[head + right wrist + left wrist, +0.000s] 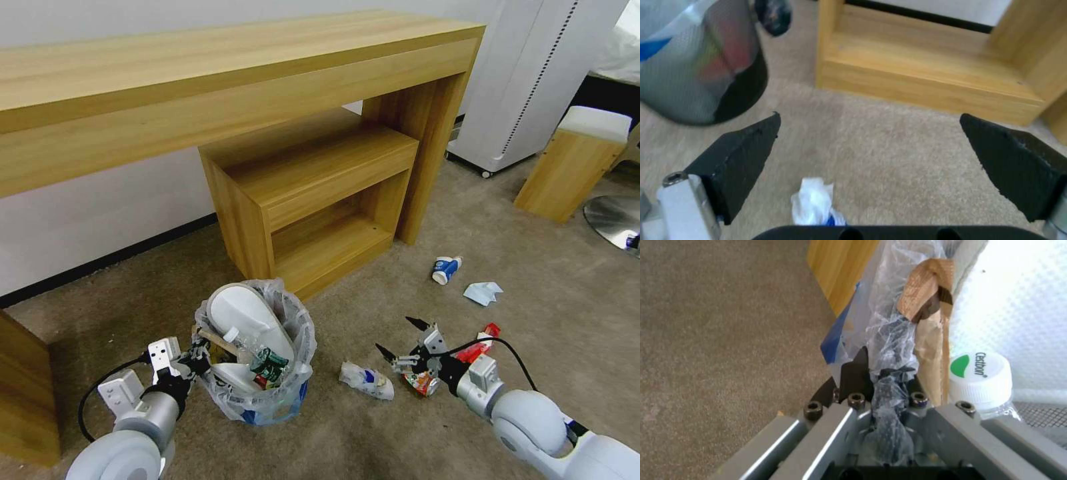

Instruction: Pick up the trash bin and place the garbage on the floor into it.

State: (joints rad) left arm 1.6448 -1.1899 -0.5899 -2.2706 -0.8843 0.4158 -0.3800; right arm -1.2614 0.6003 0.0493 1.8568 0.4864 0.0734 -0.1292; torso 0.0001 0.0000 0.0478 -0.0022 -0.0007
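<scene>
The trash bin (267,400), lined with a crinkly clear bag, sits low on the beige carpet in front of me in the head view. It holds white slippers (247,313), a clear bottle (980,373), a strip of folded brown paper and a crushed can (270,367). My left gripper (199,351) is shut on the bin's bagged rim (889,386). My right gripper (393,333) hangs open well above the floor, with a crumpled white-blue piece (365,380) (815,203) lying below it. A red-white carton (421,382) and a red wrapper (487,335) lie beside its wrist. Farther off lie a blue-white cup (445,269) and a tissue (483,292).
A long wooden desk (233,73) stands along the wall, with a low open shelf unit (313,193) under it right behind the bin. At the right are a white appliance (527,80), a wooden stool (573,160) and a metal chair base (617,217).
</scene>
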